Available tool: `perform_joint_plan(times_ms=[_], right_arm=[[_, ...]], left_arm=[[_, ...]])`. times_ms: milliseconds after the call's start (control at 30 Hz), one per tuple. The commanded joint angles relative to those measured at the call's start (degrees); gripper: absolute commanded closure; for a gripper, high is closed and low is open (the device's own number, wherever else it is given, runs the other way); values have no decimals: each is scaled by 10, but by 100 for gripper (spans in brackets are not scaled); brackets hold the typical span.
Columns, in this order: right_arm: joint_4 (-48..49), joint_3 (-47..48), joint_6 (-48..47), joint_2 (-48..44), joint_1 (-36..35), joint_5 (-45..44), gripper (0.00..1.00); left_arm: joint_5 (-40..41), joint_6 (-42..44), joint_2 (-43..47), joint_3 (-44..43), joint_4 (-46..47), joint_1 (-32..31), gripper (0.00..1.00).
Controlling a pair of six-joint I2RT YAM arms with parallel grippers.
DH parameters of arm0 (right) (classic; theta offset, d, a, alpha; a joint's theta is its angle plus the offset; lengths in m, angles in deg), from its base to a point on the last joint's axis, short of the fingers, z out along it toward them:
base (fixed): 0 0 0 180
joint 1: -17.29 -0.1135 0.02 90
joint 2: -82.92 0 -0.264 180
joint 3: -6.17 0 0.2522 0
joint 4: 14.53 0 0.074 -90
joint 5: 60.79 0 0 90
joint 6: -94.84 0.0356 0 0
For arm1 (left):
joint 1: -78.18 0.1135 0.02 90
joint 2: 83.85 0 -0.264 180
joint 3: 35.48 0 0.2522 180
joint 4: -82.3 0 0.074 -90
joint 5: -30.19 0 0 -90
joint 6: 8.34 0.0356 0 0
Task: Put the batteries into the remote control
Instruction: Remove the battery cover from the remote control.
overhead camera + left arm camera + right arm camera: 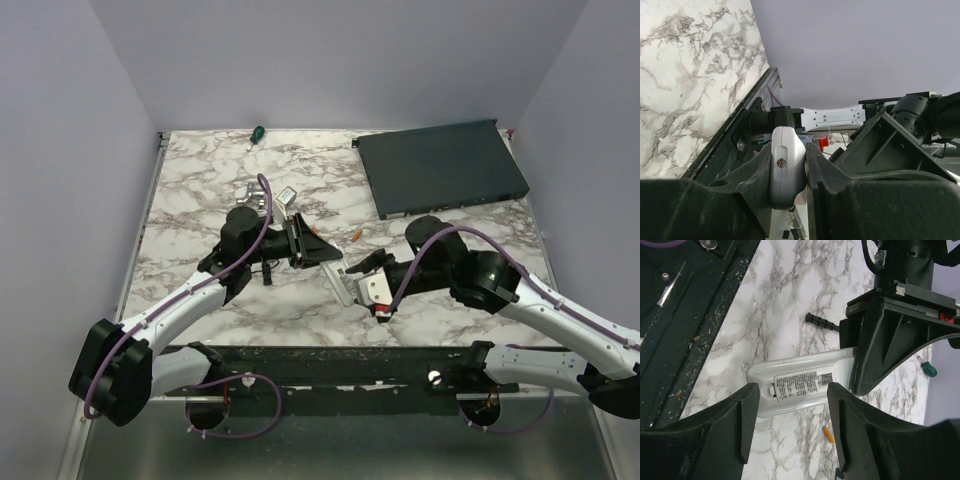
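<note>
Remote control [795, 385] sits off the near-left corner of the dark box [440, 165], label side up. One end is clamped in the shut fingers of the left gripper [788, 175]. From above, both grippers cover most of its white body, and it is held clear of the marble table [200, 180]. The right gripper [792, 410] hovers over its free end with fingers [747, 415] spread wide, one on either side, holding nothing. One orange battery [828, 433] lies loose on the marble between the remote and the box. A green-handled screwdriver [256, 133] lies well left of the box, wholly inside the right wrist view.
</note>
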Motion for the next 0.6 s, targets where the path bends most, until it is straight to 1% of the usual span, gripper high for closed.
perform_joint_plan(times_ms=[0, 267, 567], right_arm=[[15, -10, -7, -4, 3, -21, 37], [26, -15, -7, -2, 2, -22, 37], [34, -23, -9, 4, 2, -5, 37]], left_arm=[[-24, 10, 6, -7, 9, -2, 100], [-40, 26, -1, -20, -6, -3, 100], [-37, 26, -4, -20, -9, -3, 100]])
